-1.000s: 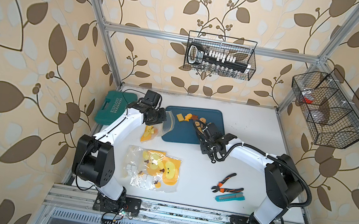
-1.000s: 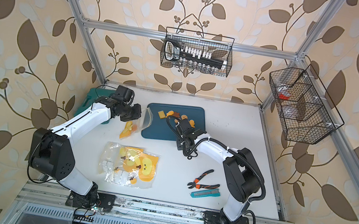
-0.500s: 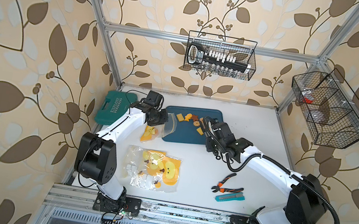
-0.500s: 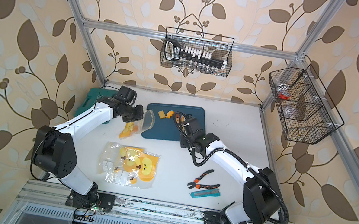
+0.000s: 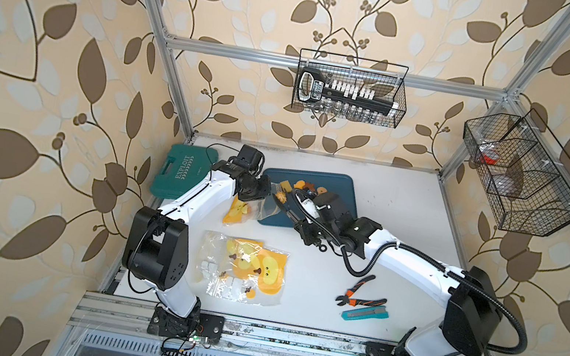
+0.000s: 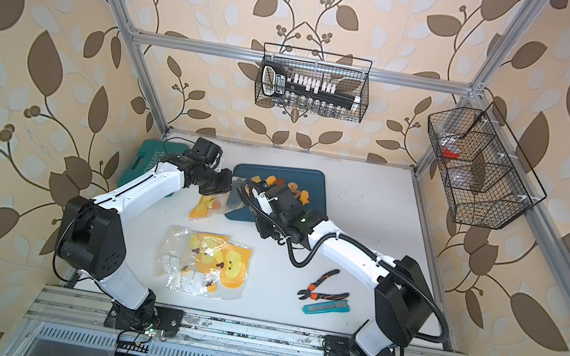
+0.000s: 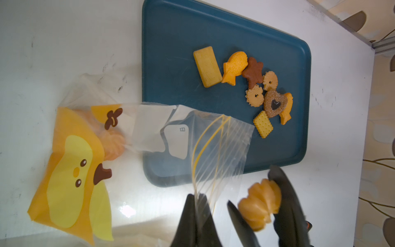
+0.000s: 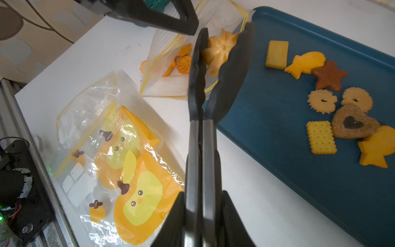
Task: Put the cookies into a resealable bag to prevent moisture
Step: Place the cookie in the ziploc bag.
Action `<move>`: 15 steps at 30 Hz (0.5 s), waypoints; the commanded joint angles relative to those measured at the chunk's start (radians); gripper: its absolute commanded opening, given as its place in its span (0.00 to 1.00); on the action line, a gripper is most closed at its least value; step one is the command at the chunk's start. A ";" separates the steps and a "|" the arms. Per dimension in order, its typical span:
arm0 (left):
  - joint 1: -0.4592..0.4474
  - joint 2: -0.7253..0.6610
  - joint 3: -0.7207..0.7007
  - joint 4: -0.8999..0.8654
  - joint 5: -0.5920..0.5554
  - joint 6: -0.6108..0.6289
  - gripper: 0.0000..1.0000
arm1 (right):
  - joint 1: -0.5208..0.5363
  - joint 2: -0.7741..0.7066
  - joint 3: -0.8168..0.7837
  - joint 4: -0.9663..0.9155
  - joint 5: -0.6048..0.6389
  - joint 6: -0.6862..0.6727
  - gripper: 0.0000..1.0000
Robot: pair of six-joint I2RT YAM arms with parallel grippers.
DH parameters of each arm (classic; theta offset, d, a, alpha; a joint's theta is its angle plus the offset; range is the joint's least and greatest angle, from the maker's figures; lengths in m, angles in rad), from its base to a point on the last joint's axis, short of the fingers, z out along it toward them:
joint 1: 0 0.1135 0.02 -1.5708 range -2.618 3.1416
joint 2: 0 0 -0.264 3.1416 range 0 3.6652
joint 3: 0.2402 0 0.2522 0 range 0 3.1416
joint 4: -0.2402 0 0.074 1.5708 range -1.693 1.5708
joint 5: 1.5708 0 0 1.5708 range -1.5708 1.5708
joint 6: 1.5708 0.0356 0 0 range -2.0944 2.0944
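At the edge of the blue tray (image 8: 277, 149), on the white surface (image 8: 256, 192): left pincer (image 7: 197, 213) clamped on the rim of the resealable bag (image 7: 213, 149), mouth held open. Right pincer (image 8: 202, 218) squeezes black tongs (image 8: 198, 85), which grip a swirl cookie (image 8: 218, 53) at the bag's mouth. Other cookies (image 7: 254, 72): eight on the tray, a few inside the bag.

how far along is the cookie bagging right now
Done: a few orange cookies lie inside the bag. In hand: the left gripper pinches the bag's lip, and tongs in the right gripper hold a swirl cookie at its mouth. Left: eight cookies on the tray, then sealing.
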 commanded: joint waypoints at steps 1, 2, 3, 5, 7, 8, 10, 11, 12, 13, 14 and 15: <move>-0.013 -0.003 0.035 0.006 0.025 0.021 0.00 | 0.005 0.060 0.083 -0.036 0.000 -0.043 0.25; -0.013 -0.003 0.035 0.005 0.025 0.021 0.00 | 0.009 0.085 0.102 -0.049 0.003 -0.051 0.25; -0.015 -0.004 0.035 0.005 0.023 0.022 0.00 | 0.012 0.106 0.126 -0.067 0.004 -0.060 0.25; -0.015 -0.003 0.035 0.007 0.025 0.021 0.00 | 0.021 0.136 0.155 -0.084 0.009 -0.077 0.25; -0.015 -0.003 0.033 0.009 0.026 0.023 0.00 | 0.030 0.158 0.180 -0.095 -0.004 -0.095 0.26; -0.015 -0.001 0.033 0.009 0.029 0.023 0.00 | 0.035 0.166 0.189 -0.095 -0.009 -0.101 0.27; -0.016 0.001 0.033 0.009 0.030 0.023 0.00 | 0.039 0.166 0.195 -0.091 -0.023 -0.107 0.37; -0.016 0.002 0.035 0.009 0.028 0.023 0.00 | 0.040 0.157 0.189 -0.079 -0.021 -0.104 0.43; -0.017 0.001 0.034 0.008 0.026 0.023 0.00 | 0.039 0.147 0.175 -0.064 -0.015 -0.100 0.48; -0.016 0.001 0.034 0.007 0.025 0.024 0.00 | 0.040 0.136 0.166 -0.054 -0.008 -0.095 0.52; -0.016 0.001 0.035 0.005 0.021 0.024 0.00 | 0.040 0.124 0.154 -0.048 0.008 -0.090 0.54; -0.017 0.000 0.035 0.004 0.018 0.023 0.00 | 0.040 0.111 0.140 -0.043 0.024 -0.082 0.55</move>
